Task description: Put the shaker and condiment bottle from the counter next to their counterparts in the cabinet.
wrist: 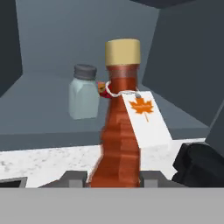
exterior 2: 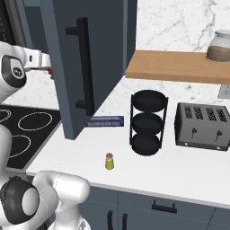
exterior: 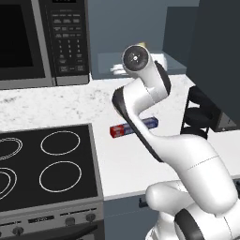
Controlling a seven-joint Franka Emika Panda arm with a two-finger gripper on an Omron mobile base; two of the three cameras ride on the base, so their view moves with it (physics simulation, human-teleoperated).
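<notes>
Cabinet (wrist: 65,39) fills upper frame of hand view, shelf behind the desk (wrist: 48,162). Condiment bottle (wrist: 120,127) upright at centre, fingers (wrist: 75,178) pinching its base. Pale shaker (wrist: 84,92) on shelf, left of bottle. Yellow shaker (exterior 2: 109,161) on desk, lower centre of right base view.

Microwave (exterior: 28,42) above black stovetop (exterior: 47,161), marble backsplash (exterior 2: 179,22), wooden shelf (exterior 2: 179,66), toaster (exterior 2: 202,126)

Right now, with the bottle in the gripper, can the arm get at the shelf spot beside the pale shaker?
Probably yes. The gripper is shut on the bottle; the cabinet shelf lies open ahead, with a small red object beside the pale shaker, on the bottle's side, and bare shelf on the other.
</notes>
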